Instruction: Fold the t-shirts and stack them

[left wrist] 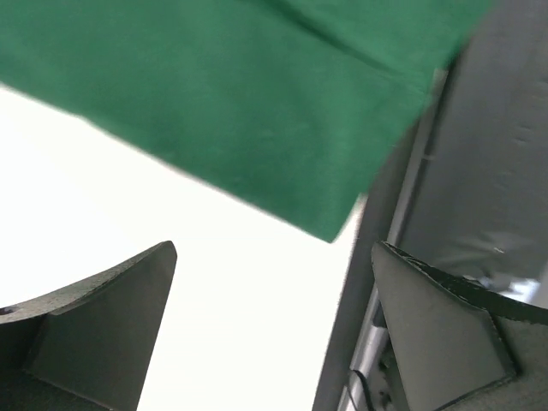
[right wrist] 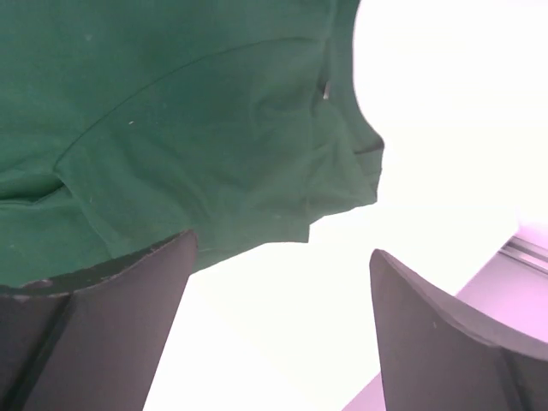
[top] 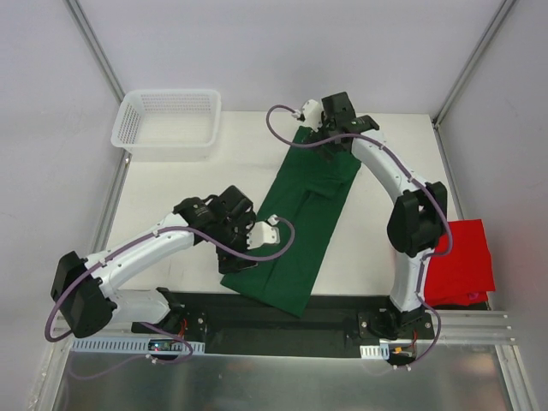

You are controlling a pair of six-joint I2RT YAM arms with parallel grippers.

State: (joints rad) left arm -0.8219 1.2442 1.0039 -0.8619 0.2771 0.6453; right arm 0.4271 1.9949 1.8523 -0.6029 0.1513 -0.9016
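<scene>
- You see the dark green t-shirt at the middle of the table, folded lengthwise into a long flat strip. It runs slantwise from 1 o'clock to 7 o'clock.
- Your red t-shirt lies flat at 4 o'clock, at the table's right edge, partly hidden.

One t-shirt lies stretched diagonally across the middle of the surface, its far end by the right end effector, its near left edge beside the left end effector. A basket sits at the far left corner. The other t-shirt lies at the right edge, outside the right arm.
</scene>
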